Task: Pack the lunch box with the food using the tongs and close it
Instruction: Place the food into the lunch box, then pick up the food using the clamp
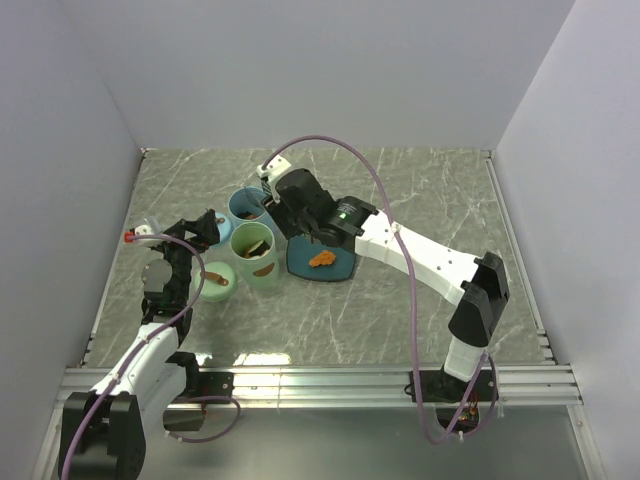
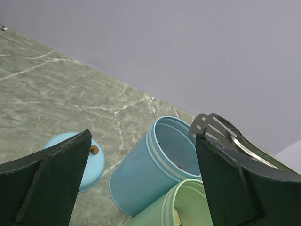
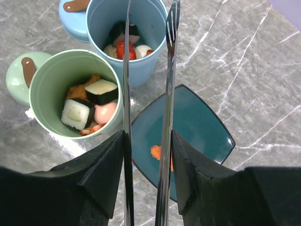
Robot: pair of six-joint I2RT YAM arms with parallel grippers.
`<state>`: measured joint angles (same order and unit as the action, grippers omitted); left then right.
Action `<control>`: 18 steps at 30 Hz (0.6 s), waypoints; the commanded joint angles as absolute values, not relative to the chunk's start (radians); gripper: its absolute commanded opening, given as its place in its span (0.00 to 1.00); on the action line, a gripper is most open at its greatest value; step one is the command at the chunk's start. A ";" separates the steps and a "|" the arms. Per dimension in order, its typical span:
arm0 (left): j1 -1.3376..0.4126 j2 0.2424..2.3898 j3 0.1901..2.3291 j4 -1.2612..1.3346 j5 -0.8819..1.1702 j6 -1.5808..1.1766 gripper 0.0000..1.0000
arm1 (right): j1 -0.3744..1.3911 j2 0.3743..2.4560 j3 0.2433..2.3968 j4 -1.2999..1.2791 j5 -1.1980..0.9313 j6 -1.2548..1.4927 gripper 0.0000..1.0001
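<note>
Grey walls box in a marbled grey-green bench. The lunch box stands left of centre as two open tubs, touching each other. The blue tub holds red and white bits. The green tub holds white-and-dark blocks, orange pieces and a pink egg-shaped piece. A green lid and a blue lid lie just beside them.

The right pincer is pinching the tongs near their joined end. Each finger presses on the outside of one silver arm, and the two arms stand apart with nothing between them. The tongs' long axis runs straight out from the pincer, over the near corner of the teal plate, to tips that hang above the blue tub.

One orange chunk is left on the plate. It lies under the shanks, close to the pincer and well back from the tips, and one tong arm partly hides it. Judging by that, the tips will have to come back toward the plate and drop before they can close on it.

The right arm is plainly the nearer one. It reaches diagonally from its base at the near right, with its wrist tipped down over the plate's edge. The left pincer is spread wide and empty. It is held high above the bench on the tubs' left, facing the blue tub.
</note>
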<state>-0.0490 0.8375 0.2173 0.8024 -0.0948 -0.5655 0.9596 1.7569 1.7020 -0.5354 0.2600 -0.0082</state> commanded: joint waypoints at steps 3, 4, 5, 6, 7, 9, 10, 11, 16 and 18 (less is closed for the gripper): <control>-0.043 0.836 0.232 0.834 -0.101 -0.569 0.99 | 0.954 1.686 1.695 -0.469 0.278 -0.006 0.51; -0.043 0.836 0.232 0.834 -0.101 -0.569 1.00 | 0.954 1.669 1.681 -0.460 0.281 -0.002 0.51; -0.043 0.838 0.232 0.834 -0.101 -0.569 0.99 | 0.954 1.652 1.665 -0.445 0.294 -0.002 0.50; -0.043 0.838 0.232 0.834 -0.101 -0.569 0.99 | 0.954 1.617 1.629 -0.439 0.301 -0.002 0.50; -0.043 0.838 0.232 0.834 -0.101 -0.569 1.00 | 0.956 1.596 1.609 -0.427 0.307 0.026 0.50; -0.043 0.839 0.232 0.834 -0.101 -0.569 0.99 | 0.960 1.533 1.546 -0.416 0.331 0.043 0.50; -0.043 0.838 0.232 0.833 -0.101 -0.569 0.99 | 0.968 1.510 1.523 -0.408 0.347 0.051 0.50; -0.043 0.839 0.232 0.834 -0.103 -0.569 1.00 | 0.969 1.468 1.478 -0.405 0.356 0.058 0.50; -0.041 0.845 0.232 0.836 -0.098 -0.571 0.99 | 0.985 1.358 1.335 -0.414 0.439 0.152 0.50; -0.041 0.847 0.233 0.839 -0.097 -0.571 0.99 | 0.989 1.303 1.255 -0.426 0.462 0.210 0.50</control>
